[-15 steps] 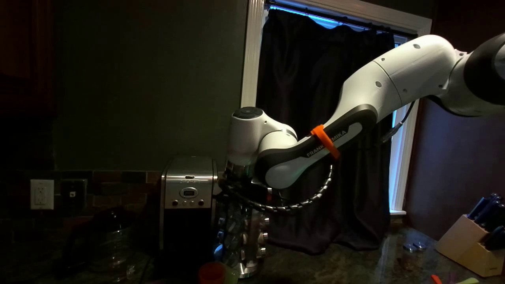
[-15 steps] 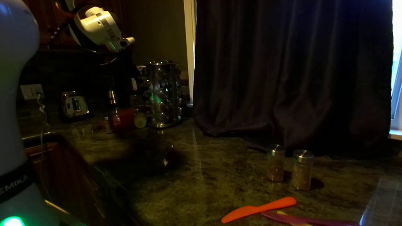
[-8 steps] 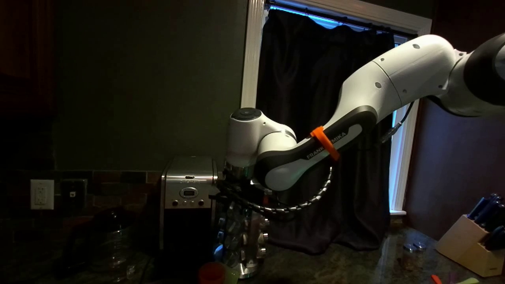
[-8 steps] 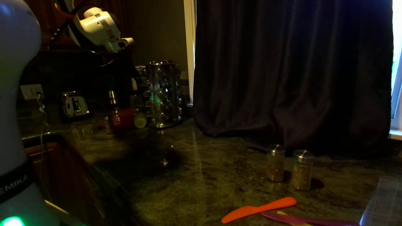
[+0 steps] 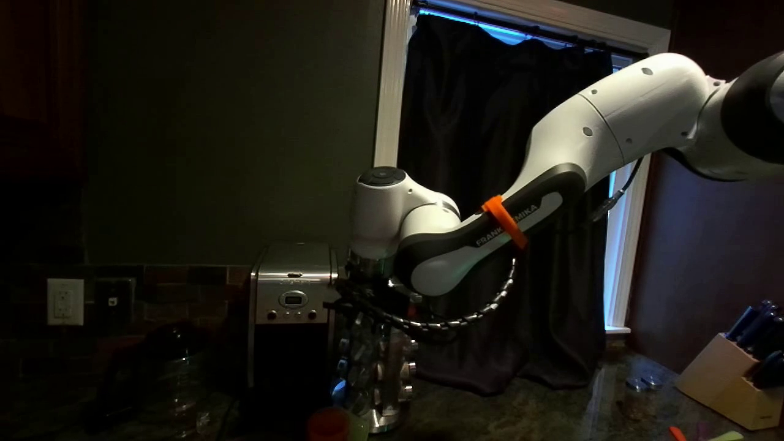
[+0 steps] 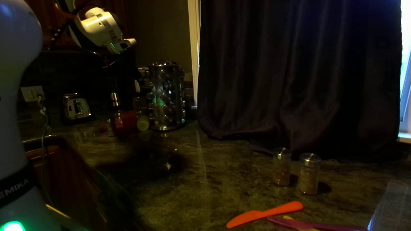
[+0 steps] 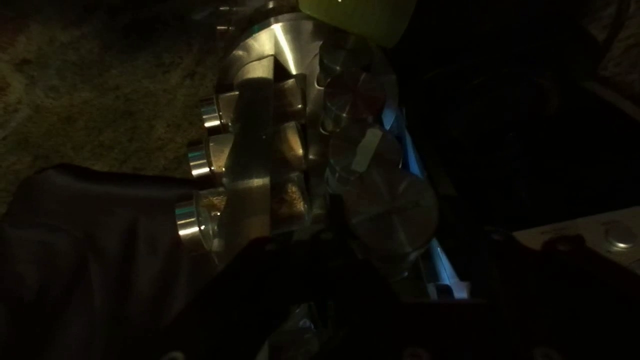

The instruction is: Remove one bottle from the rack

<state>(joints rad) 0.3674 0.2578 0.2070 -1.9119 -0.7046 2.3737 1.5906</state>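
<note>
Jaws of the gripper [image 7: 400, 275] are sitting abt half open; too dark to tell abt anything b/w them. Just ahead, a capped bottle [image 7: 390, 210] is sitting in the rack [image 7: 292, 42], neighbours [image 7: 347, 150] crowding it, so a crooked pull's poss. dragging a 2nd out. Coffee maker [image 5: 293, 312] is standing near too: a wide swing's risking a bump.

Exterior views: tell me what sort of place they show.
Most likely a home kitchen, judging by the spice rack, what looks like a toaster, and the wooden knife block with knives in it.
</note>
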